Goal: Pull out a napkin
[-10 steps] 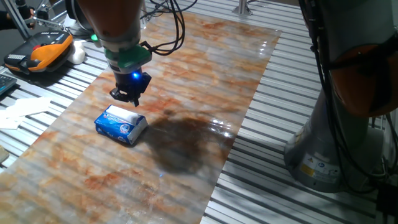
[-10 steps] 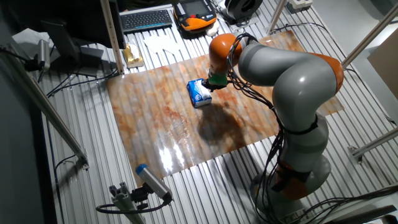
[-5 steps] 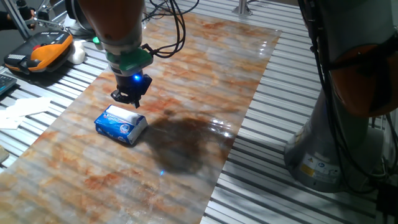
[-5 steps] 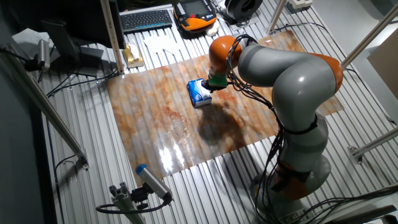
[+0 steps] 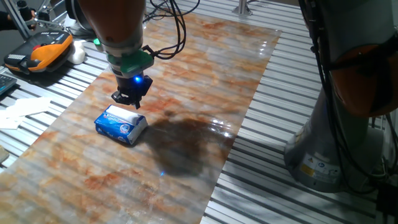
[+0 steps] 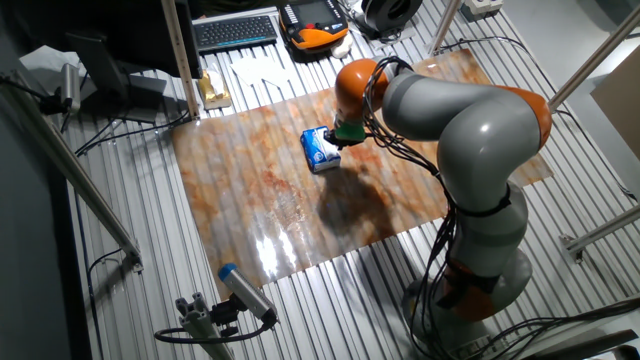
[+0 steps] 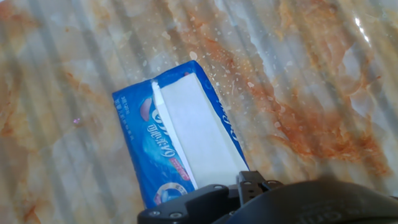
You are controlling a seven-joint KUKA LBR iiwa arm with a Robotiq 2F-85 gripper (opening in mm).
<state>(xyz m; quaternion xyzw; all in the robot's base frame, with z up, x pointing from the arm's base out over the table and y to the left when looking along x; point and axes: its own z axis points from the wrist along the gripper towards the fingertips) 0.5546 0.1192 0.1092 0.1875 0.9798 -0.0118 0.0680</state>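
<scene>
on marbled board, napkin [image 7: 198, 134] lengthwise along pack [image 7: 149, 152]

The napkin [image 7: 202, 134] shows as a flat white strip exposed along the open top of the blue tissue pack [image 7: 149, 149], still tucked inside, running from about eleven o'clock toward five o'clock in the hand view.

Glossy blue-and-white plastic tissue pack [image 7: 158, 143], its open top showing matt white soft paper napkin [image 7: 199, 134]. Desk [image 5: 205, 68]: smooth, shiny orange-veined marble-look sheet with glare patches, over ribbed grey metal slats [image 5: 273, 118].
</scene>
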